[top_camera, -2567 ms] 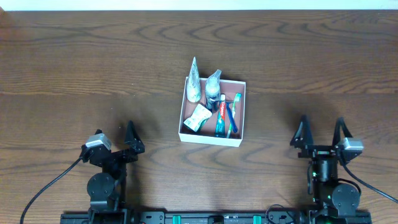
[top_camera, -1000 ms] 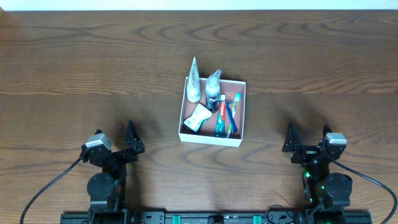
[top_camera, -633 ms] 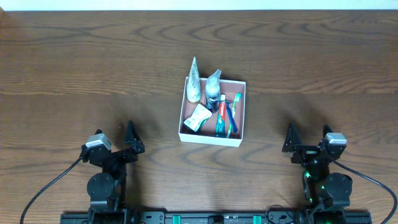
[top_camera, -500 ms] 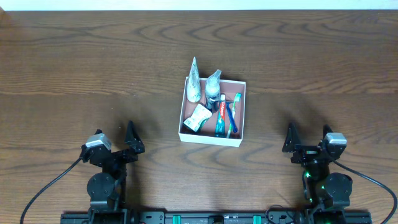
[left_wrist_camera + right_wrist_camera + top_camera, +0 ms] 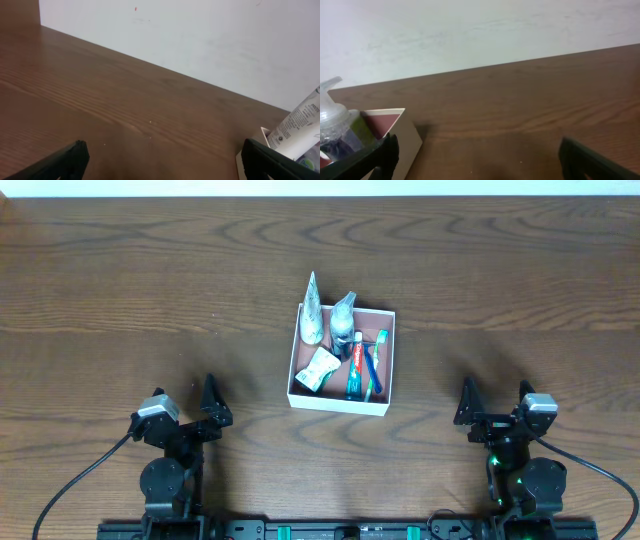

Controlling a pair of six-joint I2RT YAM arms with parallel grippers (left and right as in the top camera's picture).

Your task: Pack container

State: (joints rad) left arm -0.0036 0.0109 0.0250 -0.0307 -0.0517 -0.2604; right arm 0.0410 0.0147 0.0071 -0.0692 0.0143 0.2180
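Note:
The white-walled container (image 5: 339, 402) with a reddish-brown floor sits at the table's middle. It holds a white tube (image 5: 312, 312), a clear plastic bottle (image 5: 343, 318), a small white packet (image 5: 318, 368), a toothpaste tube (image 5: 355, 365) and a toothbrush (image 5: 376, 364). My left gripper (image 5: 208, 407) is open and empty near the front left edge. My right gripper (image 5: 494, 404) is open and empty near the front right edge. The left wrist view shows the tube (image 5: 299, 129) at its right edge. The right wrist view shows the container's corner (image 5: 402, 135) and the bottle (image 5: 334, 116).
The wooden table (image 5: 120, 300) runs to a white wall at the back (image 5: 320, 187). Black cables trail from both arm bases along the front edge.
The right arm has drawn back and shifted slightly left toward the front edge, then held still. The left arm and the container's contents have not moved.

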